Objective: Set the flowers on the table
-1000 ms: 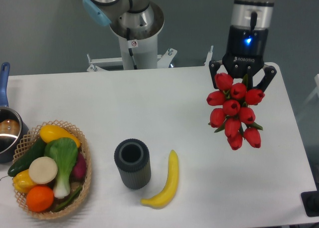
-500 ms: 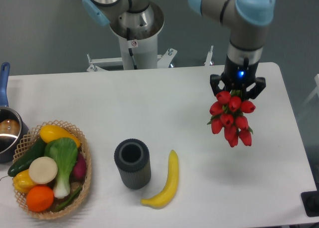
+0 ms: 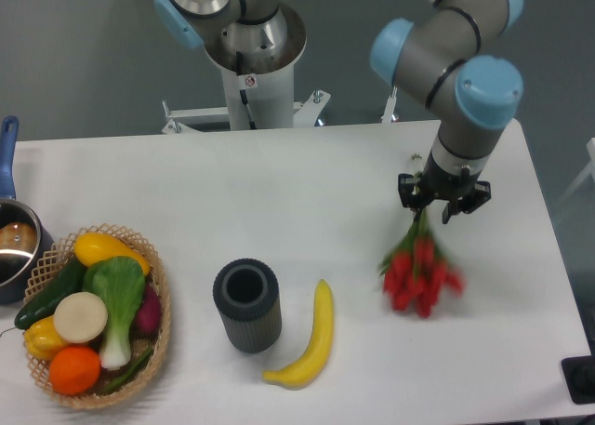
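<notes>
Here the flowers point(image 3: 418, 274) point blooms-forward, stems toward gripper point(image 3: 443, 200).

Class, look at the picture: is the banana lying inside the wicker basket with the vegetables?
No. The banana lies on the bare table, right of the dark ribbed cup, well apart from the basket.

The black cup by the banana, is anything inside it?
The black cup looks empty: only a dark hollow shows from above. Its very bottom is too shadowed to see.
</notes>
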You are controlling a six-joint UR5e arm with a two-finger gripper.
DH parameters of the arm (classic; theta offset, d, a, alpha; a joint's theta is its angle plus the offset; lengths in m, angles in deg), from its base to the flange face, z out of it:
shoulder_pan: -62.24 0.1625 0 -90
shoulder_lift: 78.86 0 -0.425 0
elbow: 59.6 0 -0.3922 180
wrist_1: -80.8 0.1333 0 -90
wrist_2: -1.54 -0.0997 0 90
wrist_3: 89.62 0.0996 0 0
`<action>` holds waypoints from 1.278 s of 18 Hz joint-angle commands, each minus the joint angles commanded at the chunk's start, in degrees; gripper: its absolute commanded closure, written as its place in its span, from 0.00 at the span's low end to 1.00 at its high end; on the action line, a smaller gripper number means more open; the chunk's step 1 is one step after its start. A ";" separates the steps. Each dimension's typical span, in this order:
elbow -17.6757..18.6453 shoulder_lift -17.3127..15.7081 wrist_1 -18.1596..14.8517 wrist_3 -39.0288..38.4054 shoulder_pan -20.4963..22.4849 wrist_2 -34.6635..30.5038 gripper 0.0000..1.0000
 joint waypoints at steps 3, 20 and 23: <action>-0.61 0.35 0.00 0.44 0.26 0.09 0.48; -4.93 -2.02 11.87 8.95 12.82 13.35 0.00; -2.65 -2.72 11.87 15.97 15.02 14.24 0.00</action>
